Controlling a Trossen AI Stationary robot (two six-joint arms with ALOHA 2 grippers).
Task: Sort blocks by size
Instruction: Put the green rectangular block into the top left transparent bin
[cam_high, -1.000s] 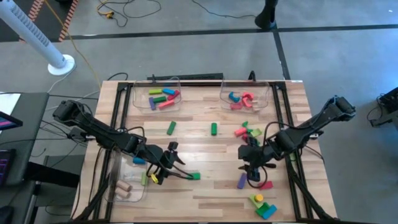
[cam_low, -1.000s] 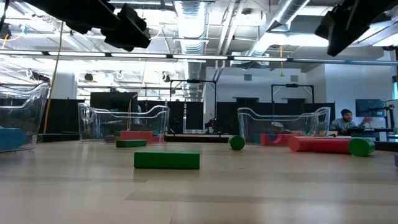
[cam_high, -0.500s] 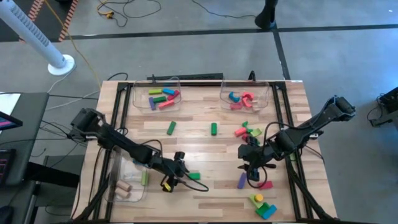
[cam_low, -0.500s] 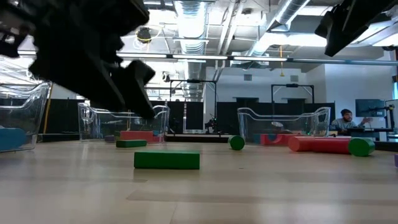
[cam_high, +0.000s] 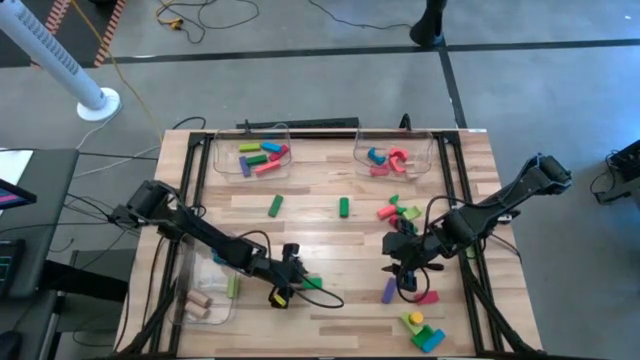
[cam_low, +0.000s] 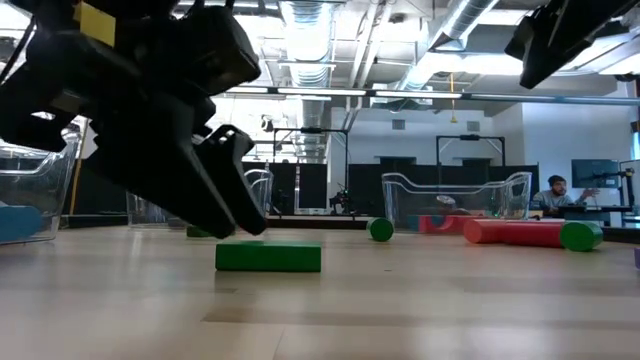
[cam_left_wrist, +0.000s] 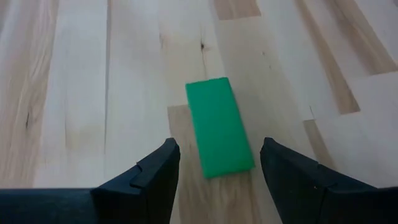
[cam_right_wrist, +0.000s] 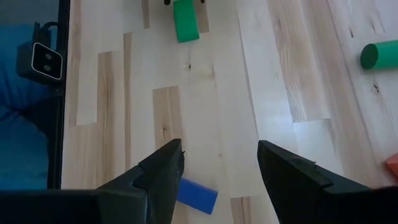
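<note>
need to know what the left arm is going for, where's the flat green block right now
In the high view the flat green block lies left of the table's middle, just ahead of the open left tool; the left wrist view shows it unheld.

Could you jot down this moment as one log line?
left gripper: open, straddling green block | right gripper: open, waiting above table
</note>
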